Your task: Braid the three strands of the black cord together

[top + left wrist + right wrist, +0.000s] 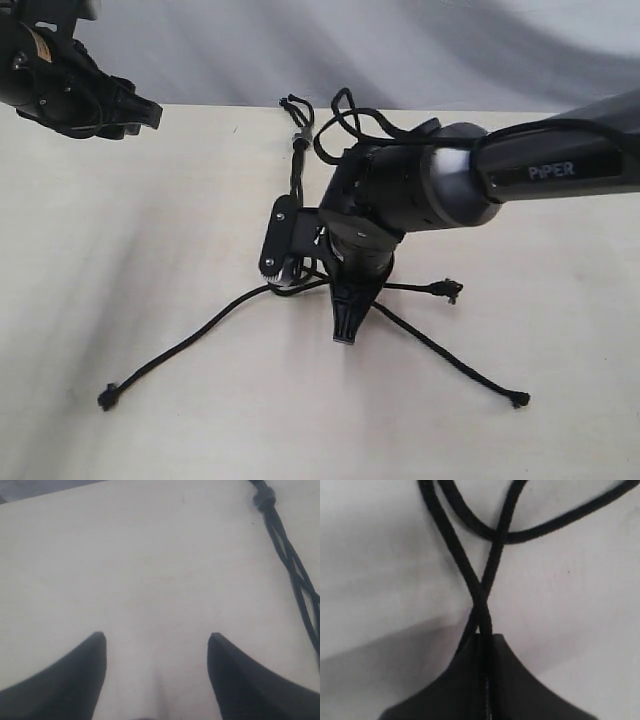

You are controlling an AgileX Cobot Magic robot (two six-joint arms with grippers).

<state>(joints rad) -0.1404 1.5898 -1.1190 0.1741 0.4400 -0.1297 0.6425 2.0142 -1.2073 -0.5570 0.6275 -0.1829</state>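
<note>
We judge the braid mid-crossing: our right gripper [345, 335] is pinched shut on the strands [481, 592] of the black cord [298, 140] splayed across the table [120, 250], our left gripper [156, 636] gapes empty, and the next move calls for laying one strand over.

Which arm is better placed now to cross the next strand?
Right: the right gripper is shut on the crossed strands, while the left gripper hangs open and empty, with the black cord off to one side.
</note>
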